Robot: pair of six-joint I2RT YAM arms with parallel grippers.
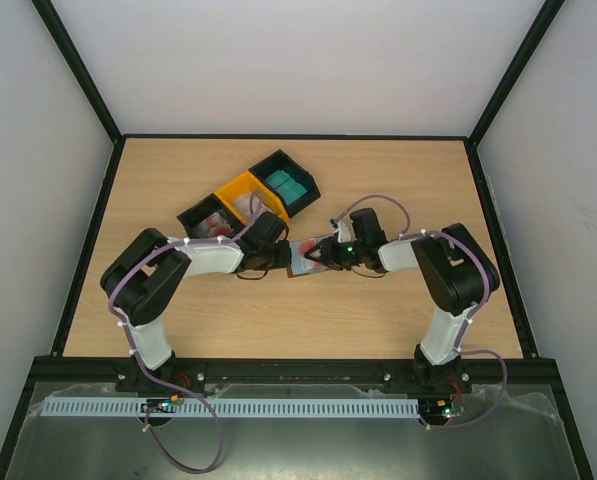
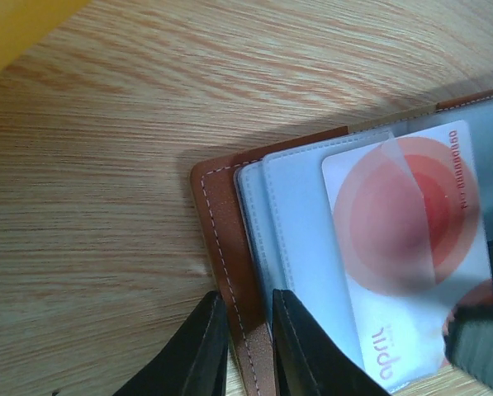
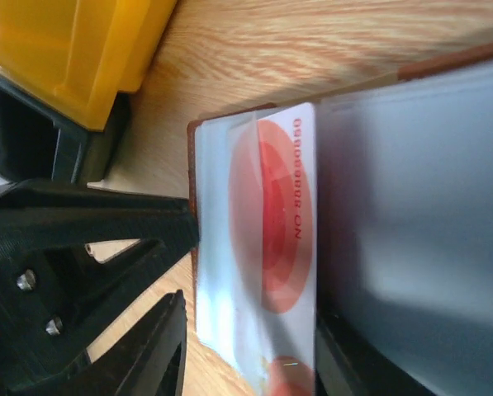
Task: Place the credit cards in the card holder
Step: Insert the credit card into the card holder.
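Observation:
The brown card holder (image 1: 300, 260) lies open on the table between my two grippers. My left gripper (image 1: 276, 256) is shut on its stitched brown edge (image 2: 229, 247), pinned between the two fingertips (image 2: 248, 334). A white credit card with red circles (image 2: 403, 247) lies on the holder's inner slots, its left long side under a clear pocket. It also shows in the right wrist view (image 3: 258, 247). My right gripper (image 3: 250, 346) straddles one long edge of this card. Its right finger is against the card, and a thin gap shows at the left finger (image 3: 159, 346). Teal cards (image 1: 286, 186) sit in a black bin.
Three bins stand in a row just behind the holder: a black one (image 1: 206, 216) holding cards, a yellow one (image 1: 246, 196), and a black one (image 1: 300, 176) holding the teal cards. The yellow bin (image 3: 73, 49) is close to my left gripper body (image 3: 73, 264).

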